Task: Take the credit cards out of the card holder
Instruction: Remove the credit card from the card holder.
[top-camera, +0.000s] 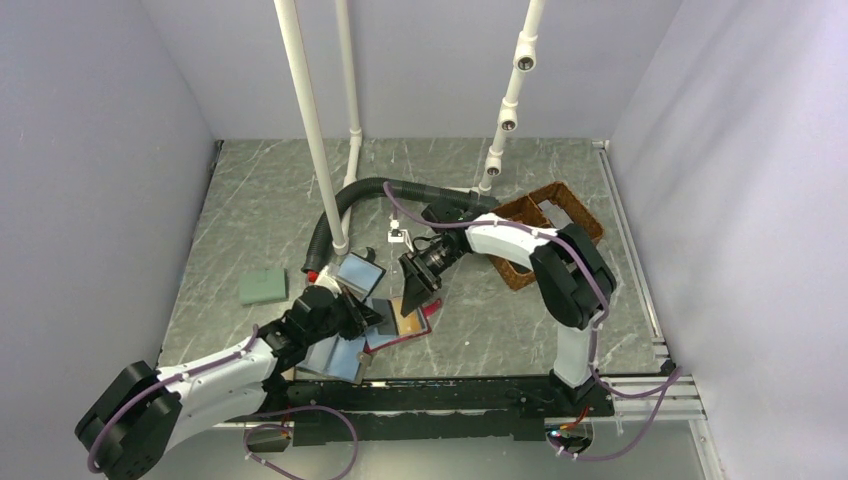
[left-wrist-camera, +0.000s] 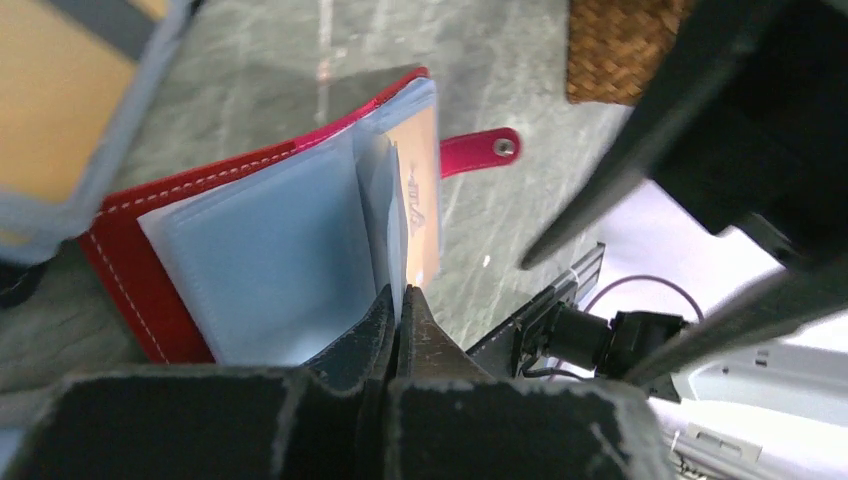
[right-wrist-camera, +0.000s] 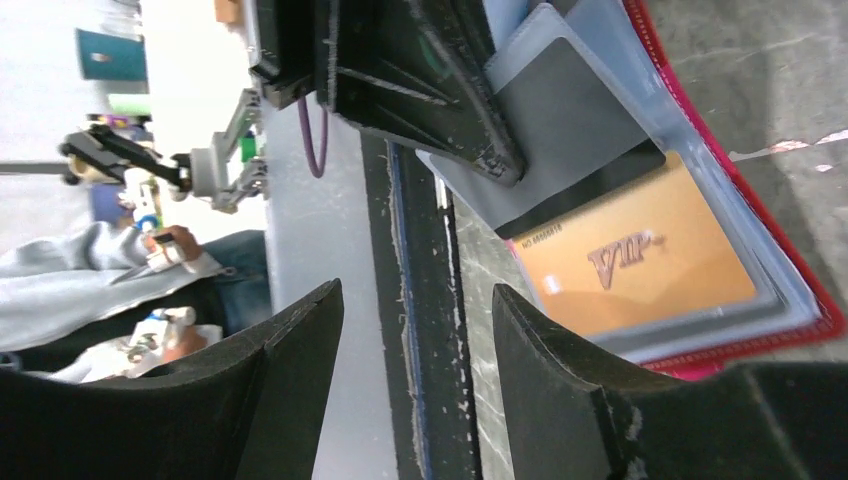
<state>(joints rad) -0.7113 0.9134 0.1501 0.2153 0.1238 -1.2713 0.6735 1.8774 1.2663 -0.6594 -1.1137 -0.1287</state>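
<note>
1. Where the two arm bases sit, a black rail (top-camera: 450, 398) edges the near side of the grey marbled desk (top-camera: 520, 335).
2. Just beyond it, a grey-blue wallet (top-camera: 335, 357) lies partly under the left arm.
3. The left gripper (left-wrist-camera: 398, 315) is clenched on a clear sleeve leaf of the card holder (left-wrist-camera: 125, 255). The holder lies open on the desk near the middle, red cover down.
4. The credit cards sit in its sleeves. A tan card (right-wrist-camera: 640, 270) marked VIP lies flat, and a dark card (right-wrist-camera: 590, 195) lies under a cloudy leaf beside it.
5. The right gripper (right-wrist-camera: 415, 300) is released, its jaws apart with nothing between them, and hangs over the holder without touching it.
6. A black-rimmed case (top-camera: 360, 271) lies just beyond the left gripper. A green-grey pad (top-camera: 262, 287) sits further left, well apart.
7. Bare marbled surface runs from the holder to the right-hand edge rail (top-camera: 630, 260).
8. Farther back, a wicker basket (top-camera: 545, 212) sits at the right, partly behind the right arm.
9. A black ribbed hose (top-camera: 335, 205) and white pipes (top-camera: 308, 120) occupy the middle.
10. Pale walls (top-camera: 90, 180) close in the left, right and far sides.
</note>
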